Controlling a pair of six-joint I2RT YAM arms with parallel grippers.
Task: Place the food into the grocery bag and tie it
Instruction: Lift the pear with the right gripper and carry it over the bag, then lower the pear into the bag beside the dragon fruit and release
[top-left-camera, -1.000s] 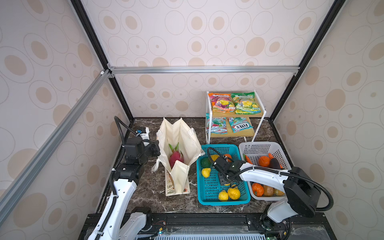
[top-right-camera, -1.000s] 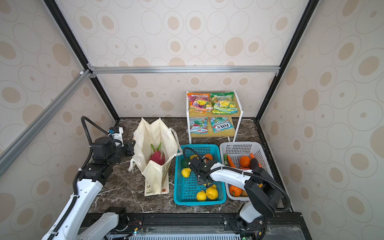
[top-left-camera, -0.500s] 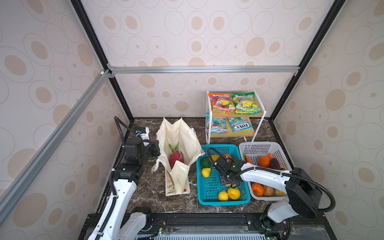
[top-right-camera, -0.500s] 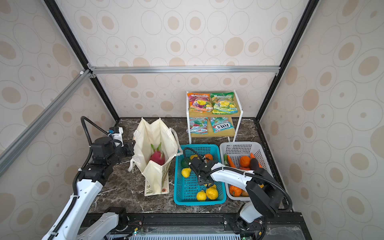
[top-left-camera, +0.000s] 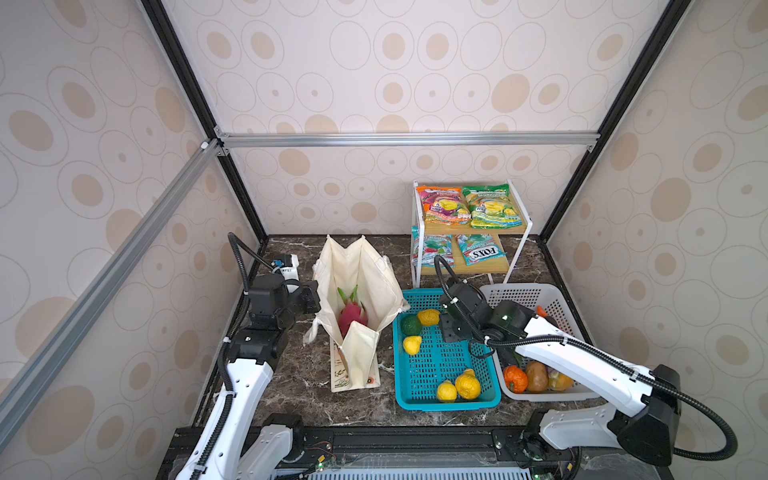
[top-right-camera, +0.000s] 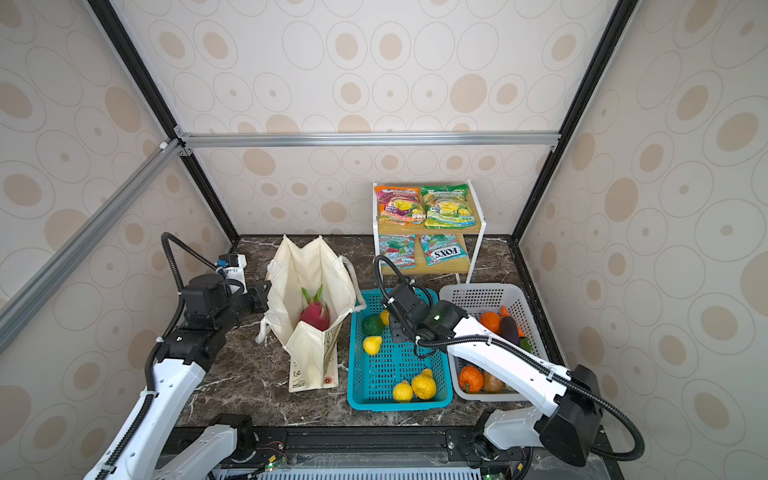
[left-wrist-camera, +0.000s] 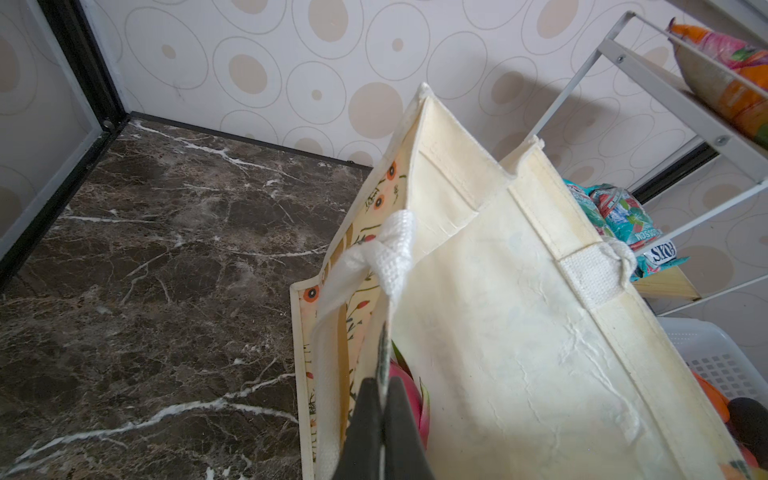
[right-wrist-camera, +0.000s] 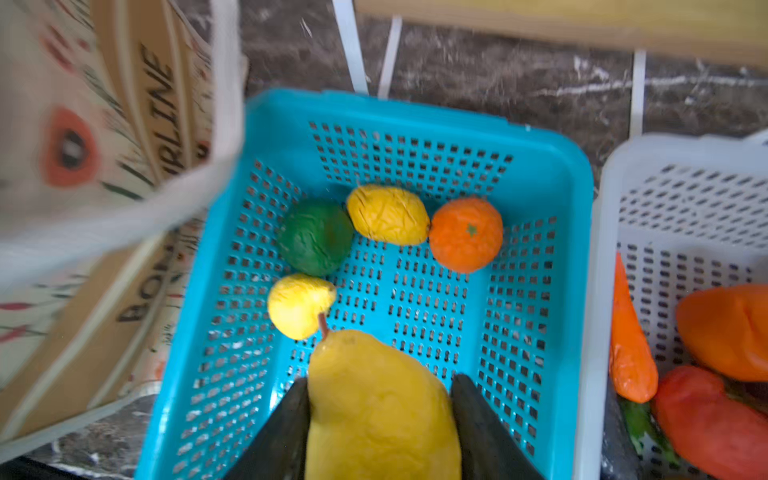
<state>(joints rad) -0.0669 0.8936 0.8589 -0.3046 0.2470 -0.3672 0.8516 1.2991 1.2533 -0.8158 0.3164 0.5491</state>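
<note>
The right claw (right-wrist-camera: 380, 380) has just closed on a yellow pear (right-wrist-camera: 374, 415) at the blue basket (right-wrist-camera: 415, 110), so it can go into the bag (left-wrist-camera: 519, 332), whose rim the left claw (left-wrist-camera: 384, 376) pinches open.

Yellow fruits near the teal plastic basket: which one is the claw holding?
The large yellow pear with a brown stem, clamped in the right gripper; the smaller wrinkled yellow fruits lie loose in the teal basket.
</note>
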